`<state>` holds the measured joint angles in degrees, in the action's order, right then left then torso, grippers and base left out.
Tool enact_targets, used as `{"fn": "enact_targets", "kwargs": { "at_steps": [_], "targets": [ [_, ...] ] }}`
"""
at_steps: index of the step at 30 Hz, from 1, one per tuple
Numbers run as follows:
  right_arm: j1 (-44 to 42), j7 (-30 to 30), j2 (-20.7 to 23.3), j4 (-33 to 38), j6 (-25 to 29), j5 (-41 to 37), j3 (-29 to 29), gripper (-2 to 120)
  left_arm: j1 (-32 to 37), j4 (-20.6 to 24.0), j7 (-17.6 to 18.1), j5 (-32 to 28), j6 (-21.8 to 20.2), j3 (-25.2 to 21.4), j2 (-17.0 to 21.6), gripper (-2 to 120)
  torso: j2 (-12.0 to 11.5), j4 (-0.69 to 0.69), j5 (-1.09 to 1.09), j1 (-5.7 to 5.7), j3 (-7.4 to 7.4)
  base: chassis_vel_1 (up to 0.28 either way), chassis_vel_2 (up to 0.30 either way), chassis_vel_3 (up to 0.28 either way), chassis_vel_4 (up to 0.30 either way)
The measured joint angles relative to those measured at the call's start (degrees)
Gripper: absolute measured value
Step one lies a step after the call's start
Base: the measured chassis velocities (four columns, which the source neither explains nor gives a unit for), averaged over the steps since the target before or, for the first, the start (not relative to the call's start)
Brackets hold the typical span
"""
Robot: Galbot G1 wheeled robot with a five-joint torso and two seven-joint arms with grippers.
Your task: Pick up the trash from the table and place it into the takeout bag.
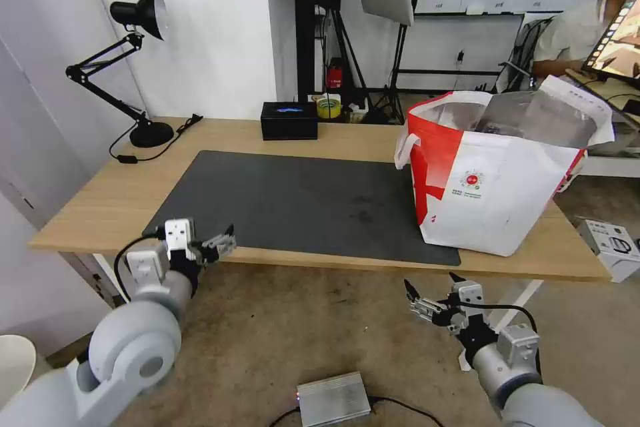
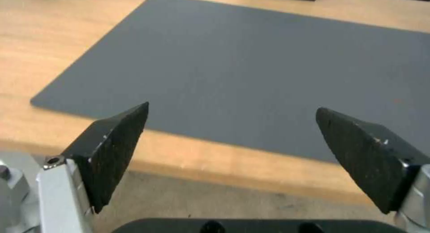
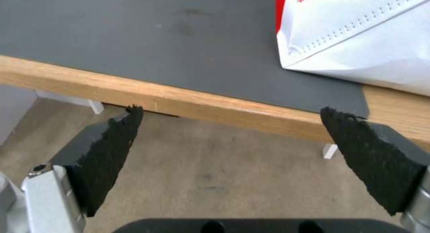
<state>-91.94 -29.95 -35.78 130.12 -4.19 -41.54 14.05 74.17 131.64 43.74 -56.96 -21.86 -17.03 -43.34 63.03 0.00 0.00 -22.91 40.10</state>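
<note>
The table [image 1: 93,203] carries a dark grey mat [image 1: 300,200], and no trash lies on them. The white-and-red takeout bag [image 1: 497,197] stands open on the table's right end, partly on the mat, its foil lining showing. My left gripper [image 1: 223,245] hovers open just off the table's front edge near the mat's left corner [image 2: 49,100], with nothing between its fingers [image 2: 116,149]. My right gripper [image 1: 431,282] is open and empty, below the front edge and in front of the bag [image 3: 358,35]. In the wrist views the left gripper [image 2: 230,112] and the right gripper [image 3: 230,113] each stand wide apart.
A black desk lamp [image 1: 137,67] stands at the back left with its cable on the wood. A black tissue box [image 1: 289,121] sits at the back edge. On the floor lie a silver box [image 1: 333,399] and a white box [image 1: 610,247].
</note>
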Motion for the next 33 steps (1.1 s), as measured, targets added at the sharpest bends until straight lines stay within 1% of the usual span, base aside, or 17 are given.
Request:
{"fn": "enact_targets", "kwargs": {
  "at_steps": [5,12,18,33],
  "targets": [
    [0.0,0.0,0.0,0.0,0.0,0.0,0.0,100,4.4,-0.2,-1.7,2.3,0.5,-1.9,-1.5,100,0.0,0.00,0.01,0.00,0.00,0.000,0.000,0.000,0.000],
    [0.0,0.0,0.0,0.0,0.0,0.0,0.0,100,7.8,-0.7,-3.0,5.1,1.2,-2.2,-3.1,100,0.0,0.00,0.00,0.00,0.00,0.000,0.000,0.000,0.000],
    [0.0,0.0,0.0,0.0,0.0,0.0,0.0,100,8.0,-0.8,-3.7,5.0,0.6,-2.7,-3.6,100,0.0,0.00,0.00,0.00,0.00,0.000,0.000,0.000,0.000],
    [0.0,0.0,0.0,0.0,0.0,0.0,0.0,100,7.8,-0.8,-3.7,4.8,0.4,-2.7,-3.6,100,0.0,0.00,0.00,-0.01,0.00,0.000,0.000,0.000,0.000]
  ]
}}
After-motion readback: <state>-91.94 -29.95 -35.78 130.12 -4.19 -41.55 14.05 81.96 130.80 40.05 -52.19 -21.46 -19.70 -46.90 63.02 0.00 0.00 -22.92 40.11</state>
